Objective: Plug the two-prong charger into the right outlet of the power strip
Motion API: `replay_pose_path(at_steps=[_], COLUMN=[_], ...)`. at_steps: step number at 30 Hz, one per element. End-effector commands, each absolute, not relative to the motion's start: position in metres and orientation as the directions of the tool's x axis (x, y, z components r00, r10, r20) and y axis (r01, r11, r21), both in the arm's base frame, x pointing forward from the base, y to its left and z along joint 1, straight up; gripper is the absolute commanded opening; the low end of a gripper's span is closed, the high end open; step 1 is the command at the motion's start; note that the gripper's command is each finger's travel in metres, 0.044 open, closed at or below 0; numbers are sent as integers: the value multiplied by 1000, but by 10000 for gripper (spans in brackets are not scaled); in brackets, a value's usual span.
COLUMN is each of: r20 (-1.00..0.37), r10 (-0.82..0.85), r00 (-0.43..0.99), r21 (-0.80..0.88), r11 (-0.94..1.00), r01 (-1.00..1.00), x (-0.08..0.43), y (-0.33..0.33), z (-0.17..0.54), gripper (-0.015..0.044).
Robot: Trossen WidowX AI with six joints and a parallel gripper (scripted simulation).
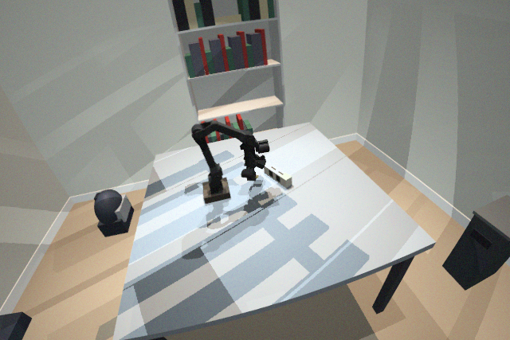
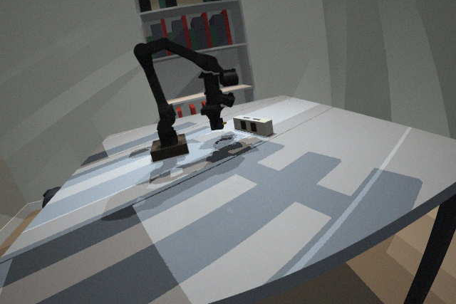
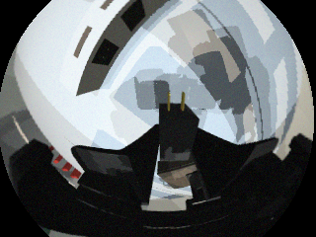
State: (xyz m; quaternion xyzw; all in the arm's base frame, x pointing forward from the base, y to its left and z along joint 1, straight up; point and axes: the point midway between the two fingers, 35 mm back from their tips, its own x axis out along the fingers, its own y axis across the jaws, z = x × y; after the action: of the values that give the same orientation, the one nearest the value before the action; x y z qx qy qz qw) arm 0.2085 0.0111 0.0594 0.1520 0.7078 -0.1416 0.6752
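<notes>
My gripper [image 1: 249, 174] [image 2: 217, 124] [image 3: 173, 126] points down and is shut on the black charger [image 3: 177, 120]. The charger's two yellow prongs [image 3: 176, 102] point away from the fingers, parallel to each other. In the top and exterior views the charger's body merges with the dark fingers, and a bit of yellow shows toward the power strip. The charger is held a little above the table. The pale power strip [image 1: 284, 179] [image 2: 263, 127] [image 3: 91, 81] stands to the right of the gripper in the top and exterior views, apart from it. Its two dark square outlets face the gripper's side; in the wrist view they are at the upper left.
The white table [image 1: 350, 205] [image 2: 350, 139] carries striped shadows. The arm's base [image 1: 216, 192] [image 2: 169, 149] stands left of the gripper. Small slots show on the strip's top. A bookshelf [image 1: 279, 81] [image 2: 246, 58] stands behind the table.
</notes>
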Motion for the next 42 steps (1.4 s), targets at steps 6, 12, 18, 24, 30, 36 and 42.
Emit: replay_pose_path(at_steps=[6, 12, 18, 24, 30, 36, 42], r20=[-999, -999, -999, -999, -999, -999, -999], r10=[25, 19, 13, 8, 2, -4, -10], r00=[-42, -40, -38, -37, -36, -35, -35], r21=[9, 7, 5, 3, 0, -3, -7], r11=[939, 962, 979, 991, 998, 1000, 996], r01=[344, 275, 204, 132, 59, -14, -86], x=[213, 218, 224, 230, 235, 240, 245], y=[8, 3, -1, -6, -11, -17, -22], z=[60, 57, 53, 50, 46, 42, 38], gripper=[0, 0, 0, 0, 0, 0, 0])
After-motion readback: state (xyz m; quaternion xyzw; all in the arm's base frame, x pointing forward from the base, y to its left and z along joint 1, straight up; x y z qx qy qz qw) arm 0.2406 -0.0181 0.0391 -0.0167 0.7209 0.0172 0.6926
